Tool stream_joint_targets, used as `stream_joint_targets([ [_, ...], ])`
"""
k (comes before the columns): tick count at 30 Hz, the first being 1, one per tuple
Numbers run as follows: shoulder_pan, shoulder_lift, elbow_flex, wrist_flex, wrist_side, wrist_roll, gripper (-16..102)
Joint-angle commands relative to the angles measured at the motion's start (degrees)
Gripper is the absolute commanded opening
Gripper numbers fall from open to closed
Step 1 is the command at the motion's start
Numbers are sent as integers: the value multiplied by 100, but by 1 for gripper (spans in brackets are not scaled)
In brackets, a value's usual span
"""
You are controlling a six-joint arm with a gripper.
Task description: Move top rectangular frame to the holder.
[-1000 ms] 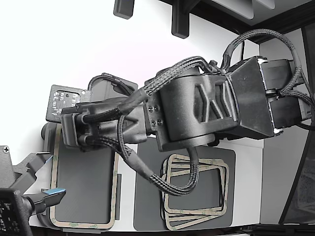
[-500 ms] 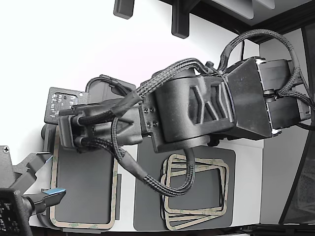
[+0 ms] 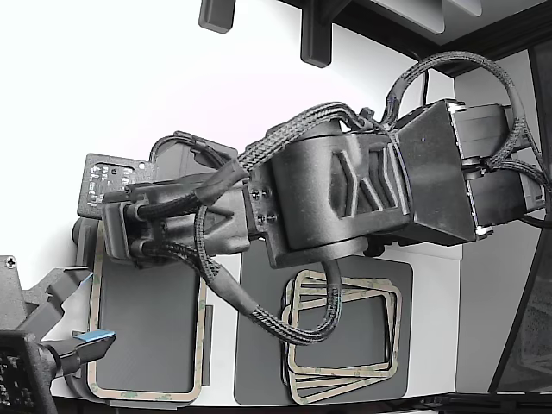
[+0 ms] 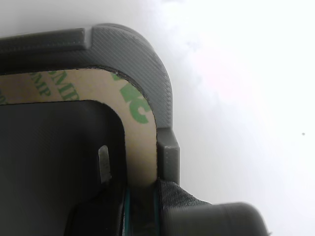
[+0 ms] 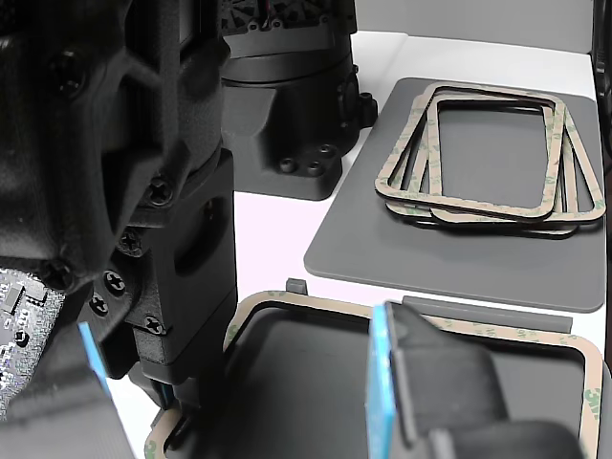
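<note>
- Jaws cannot be read as apart or together: the gripper (image 3: 129, 250) is hidden under the arm's black body in the exterior view, and the wrist view only shows dark fingertips (image 4: 140, 206) low on both sides of the frame's strip, blurred
- One frame (image 3: 148, 392) lies flat on the holder (image 4: 142, 59), near the tabletop's front corner at the exterior view's left
- In the wrist view, a rounded frame corner (image 4: 138, 128) with green lettering sits inside the holder's ribbed grey rim, just beside a raised tab (image 4: 167, 157)
- The frame's open centre shows a dark surface with a small pale tab (image 4: 104, 164)
- A grey mat (image 5: 449, 258) lies beside the holder, towards the exterior view's right
- A stack (image 3: 345, 345) of identical frames rests on the mat, fanned at slightly different angles
- The arm (image 3: 345, 194) reaches from the exterior view's right across the mat, with braided cables (image 3: 259, 306) looping down over the stack
- A second gripper (image 3: 82, 345) with a blue pad sits at the holder's near edge; its jaw fills the other view's foreground
</note>
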Motion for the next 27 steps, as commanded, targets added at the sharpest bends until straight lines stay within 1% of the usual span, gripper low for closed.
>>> stream_joint_targets([
  [1,-26,132,-167,44,0,-18,-10],
  [3,-26,132,-176,44,0,-26,-10],
  [4,-26,132,-185,44,0,-26,-9],
  [7,-18,132,-220,44,-62,-79,8],
  [8,-9,132,-229,44,-70,-105,19],
  [9,0,132,-237,44,-105,-123,40],
  [10,0,132,-237,44,-123,-141,55],
  [11,18,141,-237,44,-123,-141,57],
  [12,18,141,-237,44,-114,-141,61],
  [13,26,149,-237,44,-132,-149,76],
  [14,26,149,-229,44,-158,-158,100],
  [23,18,299,-264,44,-53,-26,100],
  [25,-9,448,-272,44,105,105,100],
  [27,-35,677,-255,44,369,281,100],
])
